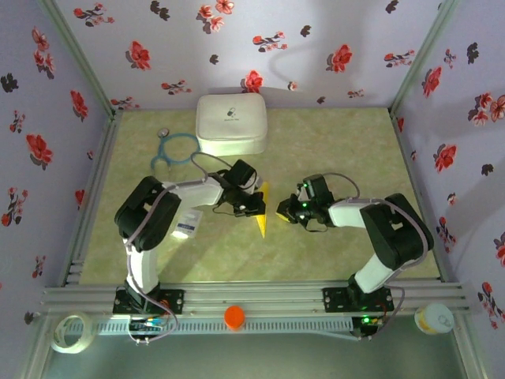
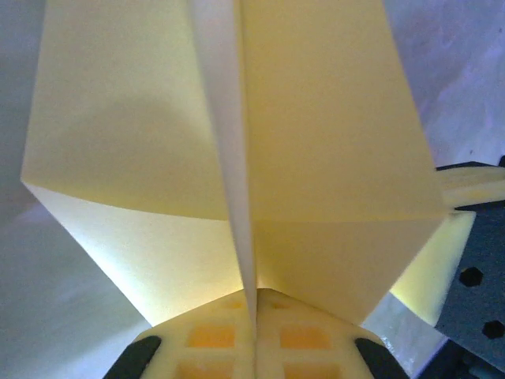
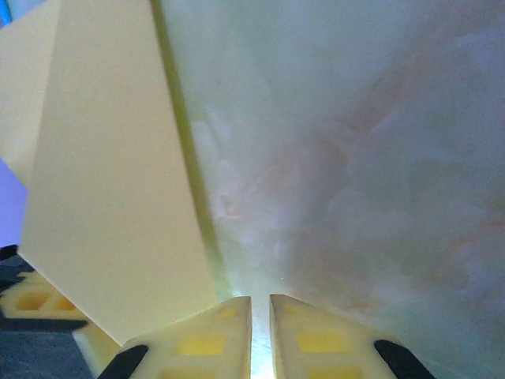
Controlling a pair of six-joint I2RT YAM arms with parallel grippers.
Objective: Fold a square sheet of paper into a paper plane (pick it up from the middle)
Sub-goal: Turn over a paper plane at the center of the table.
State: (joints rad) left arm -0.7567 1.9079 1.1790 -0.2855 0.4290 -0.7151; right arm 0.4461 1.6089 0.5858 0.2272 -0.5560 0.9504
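Green table, flowered walls; left gripper tight on the yellow paper plane, right gripper with fingers a slit apart.

paper plane between left tool and right tool, case behind

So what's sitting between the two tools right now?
The folded yellow paper plane, seen in the top view; the left tool is shut on its centre fold, the right tool beside it.
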